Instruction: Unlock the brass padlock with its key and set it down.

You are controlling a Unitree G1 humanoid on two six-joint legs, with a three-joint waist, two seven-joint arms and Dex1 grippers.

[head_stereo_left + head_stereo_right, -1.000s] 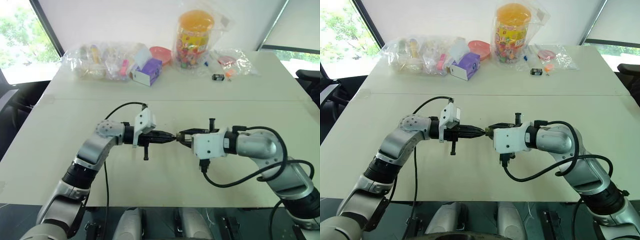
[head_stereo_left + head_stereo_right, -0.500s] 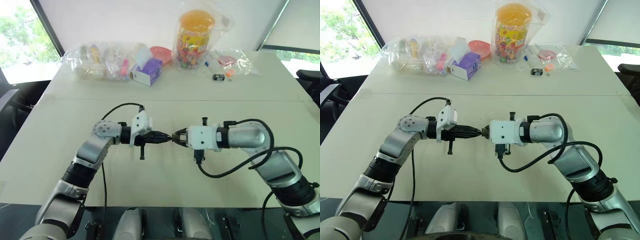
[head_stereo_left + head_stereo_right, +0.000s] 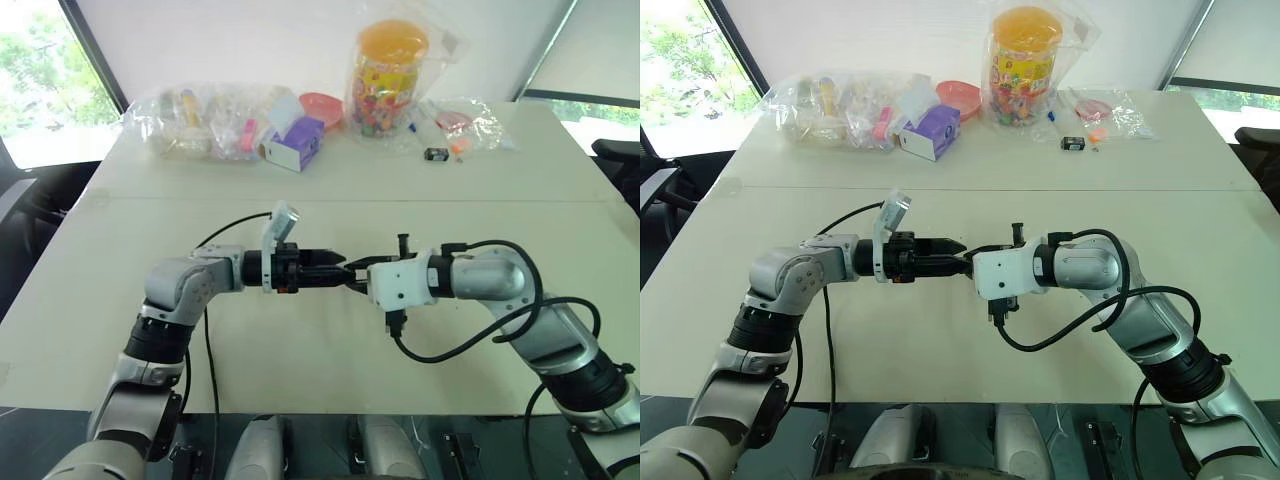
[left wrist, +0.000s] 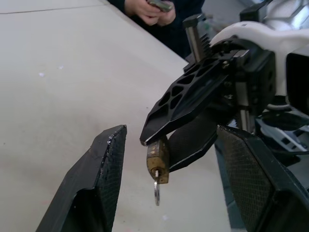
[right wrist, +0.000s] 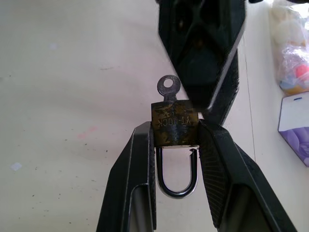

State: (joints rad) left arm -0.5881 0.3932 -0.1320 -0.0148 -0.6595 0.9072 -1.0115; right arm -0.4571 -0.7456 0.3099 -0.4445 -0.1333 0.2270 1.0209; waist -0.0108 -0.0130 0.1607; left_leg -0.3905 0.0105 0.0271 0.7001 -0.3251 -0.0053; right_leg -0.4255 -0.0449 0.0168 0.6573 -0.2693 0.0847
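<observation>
Opened since a second ago: left gripper (image 4: 166, 159), then pinched on the key, now parted and rolled at the wrist, its camera housing tipped up.

Eye views: right gripper (image 3: 358, 277) meets the left one tip to tip above the table (image 3: 120, 260). Well beyond both, along the far edge: clear bags of small goods (image 3: 200, 122), purple-and-white box (image 3: 294, 142), red dish (image 3: 322, 106), yellow-lidded candy jar (image 3: 389, 76), small black item with orange bits (image 3: 437, 154). Nothing lies between grippers and tabletop.

Left wrist view: brass padlock (image 4: 158, 159) pinched in the right gripper's fingers (image 4: 186, 99), between the left gripper's spread fingers (image 4: 99, 179) and touching neither. Key (image 4: 157, 192) hangs from the keyway. A person's hands (image 4: 150, 8) show beyond the table edge.

Right wrist view: right fingers (image 5: 141, 169) clamp the padlock body from both sides; the shackle lies toward the wrist, key head toward the left gripper just past it.
</observation>
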